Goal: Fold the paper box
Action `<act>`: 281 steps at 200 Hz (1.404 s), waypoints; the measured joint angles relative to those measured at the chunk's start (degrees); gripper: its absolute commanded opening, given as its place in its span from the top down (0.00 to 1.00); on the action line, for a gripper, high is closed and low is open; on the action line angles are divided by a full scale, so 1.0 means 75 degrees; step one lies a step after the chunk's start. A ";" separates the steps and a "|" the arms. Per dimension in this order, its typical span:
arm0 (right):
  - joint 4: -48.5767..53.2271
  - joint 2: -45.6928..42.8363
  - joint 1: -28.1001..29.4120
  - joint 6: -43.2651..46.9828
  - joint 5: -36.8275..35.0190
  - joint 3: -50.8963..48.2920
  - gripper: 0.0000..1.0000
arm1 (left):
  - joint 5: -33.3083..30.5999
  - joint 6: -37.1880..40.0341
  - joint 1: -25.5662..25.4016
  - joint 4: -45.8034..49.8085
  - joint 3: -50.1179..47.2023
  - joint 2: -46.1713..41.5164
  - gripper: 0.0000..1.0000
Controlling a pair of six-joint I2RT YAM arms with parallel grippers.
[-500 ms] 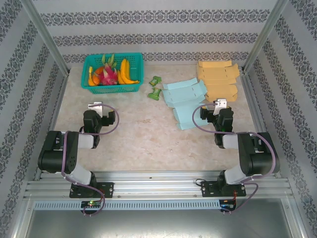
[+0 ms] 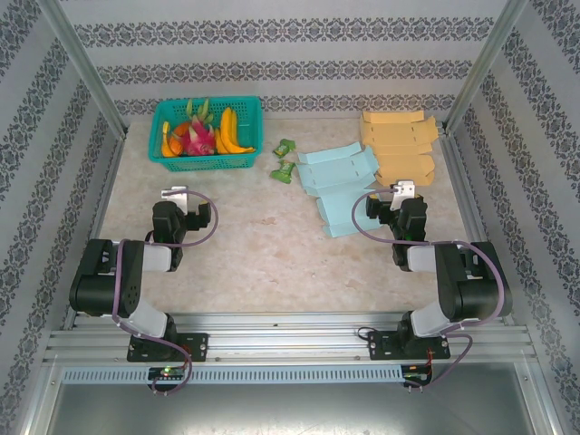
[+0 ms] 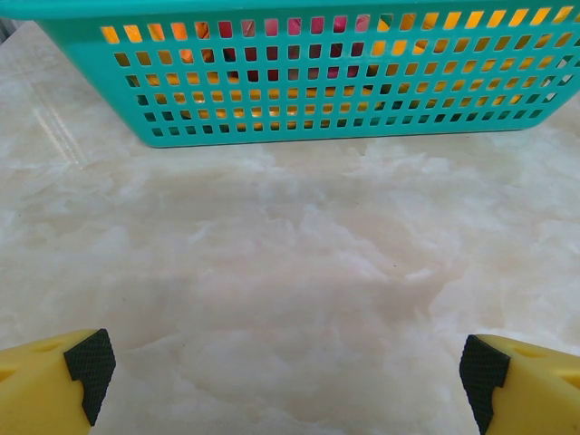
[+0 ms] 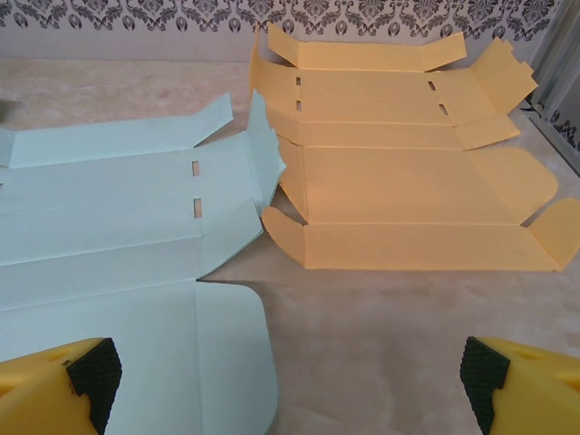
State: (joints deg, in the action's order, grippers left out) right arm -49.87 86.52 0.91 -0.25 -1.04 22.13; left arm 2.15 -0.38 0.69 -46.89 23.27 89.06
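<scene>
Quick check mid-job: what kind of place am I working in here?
Probably a staged robot test cell: patterned walls framed by aluminium posts, a marble-look table, and props: a fruit basket and flat paper boxes.

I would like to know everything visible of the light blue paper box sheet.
The light blue box sheet lies unfolded and flat on the marble-look table, right of the middle, just ahead of the open right gripper, which does not touch it. It looks like thin card, with crease lines, side flaps, two small slots and one rounded corner. One right flap tilts up beside the orange sheet; contact there is unclear.
</scene>
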 measured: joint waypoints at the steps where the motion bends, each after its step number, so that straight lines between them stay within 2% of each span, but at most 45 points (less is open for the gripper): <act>1: 0.0000 0.0000 0.0000 -0.0003 0.0000 0.0000 0.02 | 0.0000 0.0000 0.0000 0.0000 0.0000 0.0000 0.01; 149: 0.0055 -0.0003 0.0020 -0.0137 -0.0082 0.0000 0.02 | 0.0128 -0.0003 0.0023 0.0050 0.0012 -0.0012 0.00; 170: 0.0405 -0.0335 0.0274 -0.0111 -0.0574 -0.0003 0.02 | -0.0230 -0.0122 0.0017 0.0723 0.0114 -0.0391 0.00; 190: 0.0752 -0.1090 0.0606 -0.0117 -0.1396 -0.0003 0.02 | -0.0927 -0.0423 0.0017 0.1434 0.0315 -0.1072 0.00; 226: 0.1233 -0.2136 0.1131 -0.0146 -0.2690 0.0000 0.02 | -0.2124 -0.1469 0.0017 0.2649 0.0656 -0.2352 0.00; 232: 0.1309 -0.2256 0.1201 -0.0166 -0.2777 -0.0003 0.04 | -0.2229 -0.1609 0.0017 0.2725 0.0673 -0.2465 0.00; 234: 0.1332 -0.2296 0.1221 -0.0175 -0.2783 -0.0003 0.07 | -0.2259 -0.1641 0.0017 0.2745 0.0676 -0.2492 0.00; 238: 0.1376 -0.2355 0.1244 -0.0175 -0.2795 -0.0003 0.15 | -0.2308 -0.1711 0.0017 0.2780 0.0676 -0.2538 0.06; 243: 0.1422 -0.2448 0.1268 -0.0219 -0.2789 -0.0009 0.25 | -0.2331 -0.1769 0.0017 0.2833 0.0676 -0.2573 0.27; 245: 0.1431 -0.2480 0.1274 -0.0216 -0.2789 -0.0012 0.27 | -0.2331 -0.1807 0.0017 0.2859 0.0676 -0.2579 0.43; 248: 0.1451 -0.2530 0.1291 -0.0181 -0.2780 -0.0017 0.35 | -0.2331 -0.1851 0.0017 0.2888 0.0676 -0.2585 0.64; 251: 0.1466 -0.2573 0.1303 -0.0230 -0.2766 -0.0020 0.41 | -0.2328 -0.1853 0.0017 0.2926 0.0676 -0.2588 0.93; 252: 0.1483 -0.2597 0.1300 -0.0219 -0.2763 -0.0023 0.44 | -0.2328 -0.1856 0.0017 0.2938 0.0676 -0.2588 0.98; 259: 0.1533 -0.2696 0.1303 -0.0213 -0.2716 -0.0026 0.70 | -0.2326 -0.1880 0.0017 0.3042 0.0676 -0.2594 1.00; 263: 0.1547 -0.2734 0.1303 -0.0216 -0.2681 -0.0026 0.98 | -0.2328 -0.1903 0.0017 0.3121 0.0676 -0.2605 1.00; 264: 0.1550 -0.2745 0.1300 -0.0219 -0.2669 -0.0026 1.00 | -0.2328 -0.1903 0.0017 0.3133 0.0673 -0.2608 1.00; 281: 0.1667 -0.2841 0.1309 -0.0245 -0.2468 -0.0023 1.00 | -0.2372 -0.2028 0.0017 0.3302 0.0592 -0.2806 1.00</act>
State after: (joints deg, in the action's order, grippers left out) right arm -37.36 65.21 10.72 -2.09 -19.55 21.96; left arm -15.64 -15.59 0.82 -22.13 27.70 68.01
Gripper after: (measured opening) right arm 0.243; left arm 0.269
